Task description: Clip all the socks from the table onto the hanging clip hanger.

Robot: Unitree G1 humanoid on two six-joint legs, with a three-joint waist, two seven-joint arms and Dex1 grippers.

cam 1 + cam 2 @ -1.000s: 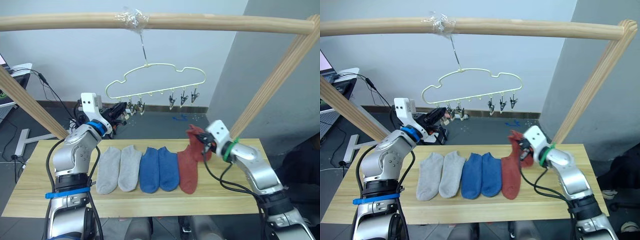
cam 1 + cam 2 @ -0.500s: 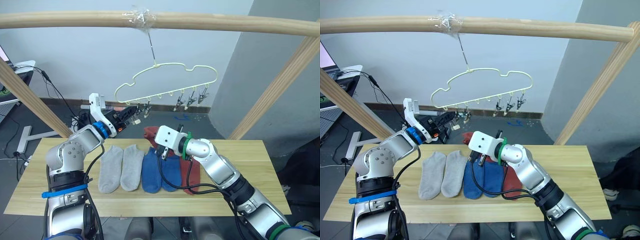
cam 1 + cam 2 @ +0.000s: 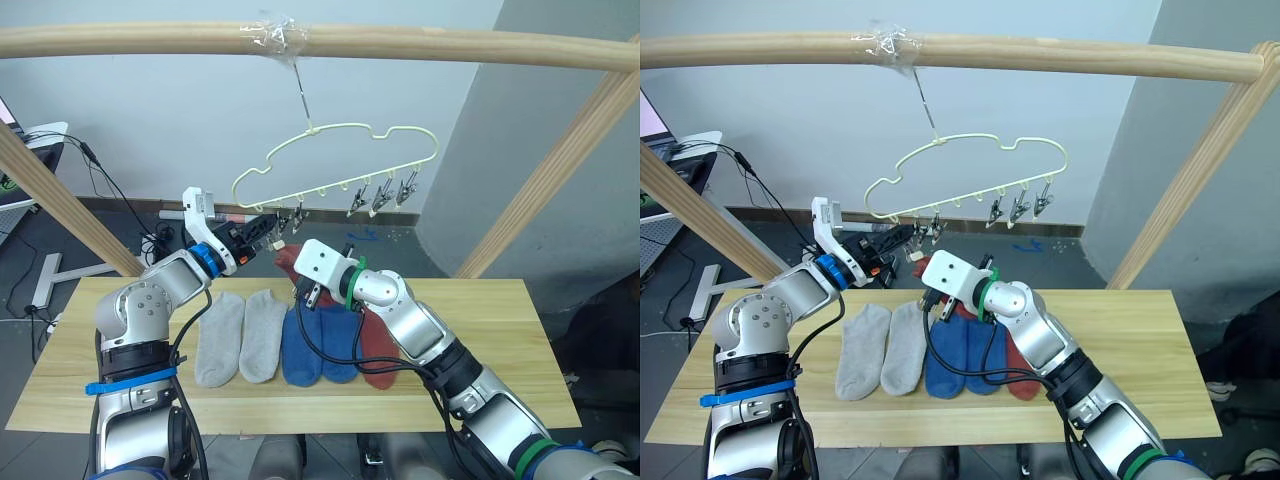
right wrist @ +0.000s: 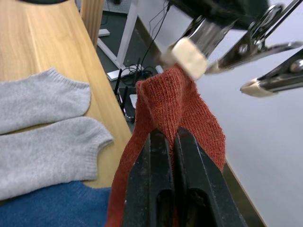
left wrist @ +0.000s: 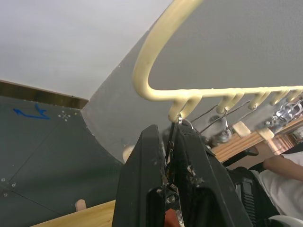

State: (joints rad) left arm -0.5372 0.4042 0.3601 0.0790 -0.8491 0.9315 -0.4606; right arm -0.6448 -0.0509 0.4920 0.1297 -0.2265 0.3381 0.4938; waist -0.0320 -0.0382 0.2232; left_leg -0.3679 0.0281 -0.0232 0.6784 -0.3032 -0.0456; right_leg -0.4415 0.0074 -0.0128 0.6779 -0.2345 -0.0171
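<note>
Right gripper had its black fingers pinched on a rust red ankle sock, lifting its cuff up to the end metal clip of the pale-yellow wavy wire clip hanger, which hung from the round wooden pole. Left gripper was squeezing that clip, likely to hold it open for the cuff. Two grey socks, two blue socks and the other red sock lay on the light wood plank table
</note>
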